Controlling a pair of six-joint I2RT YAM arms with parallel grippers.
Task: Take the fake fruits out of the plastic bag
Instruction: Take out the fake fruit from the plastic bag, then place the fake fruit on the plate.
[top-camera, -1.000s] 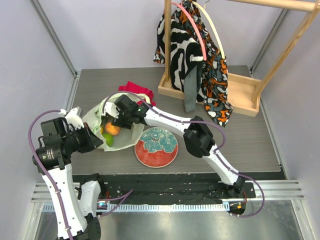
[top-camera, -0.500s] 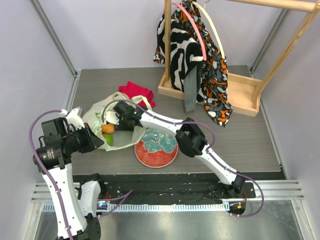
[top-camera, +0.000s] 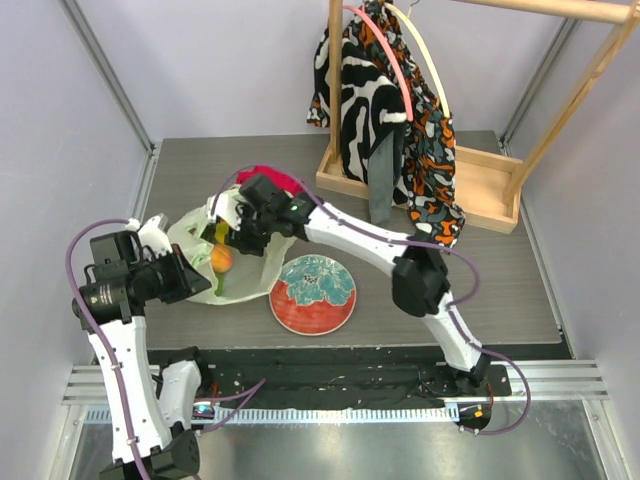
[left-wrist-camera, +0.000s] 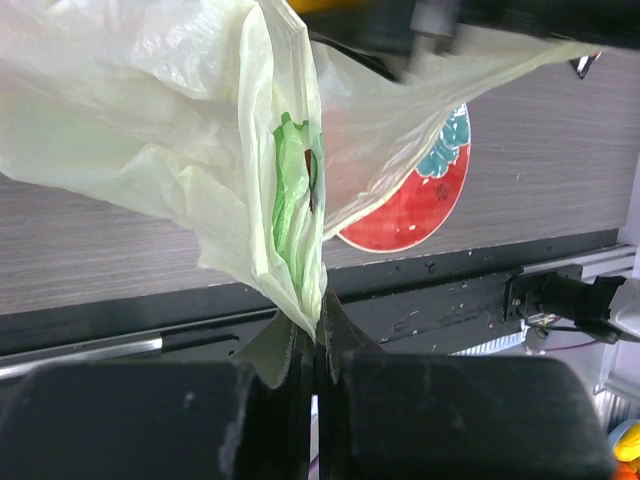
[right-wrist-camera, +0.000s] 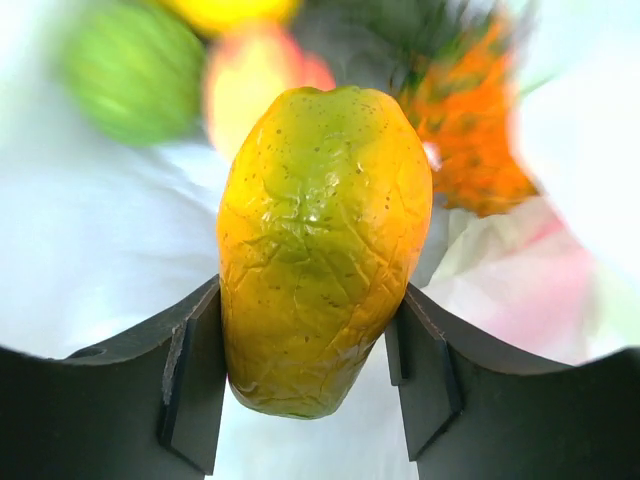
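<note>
The pale yellow-green plastic bag lies open at the table's left. My left gripper is shut on the bag's near edge, and the left wrist view shows the film pinched between the jaws. My right gripper is at the bag's mouth, shut on a yellow-orange and green papaya, with its fingers pressing both sides. Still in the bag are a peach and a green round fruit. The right wrist view shows them blurred behind the papaya: the green one, the peach and a small pineapple.
A red and teal plate sits just right of the bag and also shows in the left wrist view. A red folded cloth lies behind the bag. A wooden rack with a patterned garment stands at the back right.
My right gripper has drawn up and back from deep in the bag to its mouth with the papaya in it. The bag has stayed in about the same place. The left gripper keeps its hold on the bag's edge.
</note>
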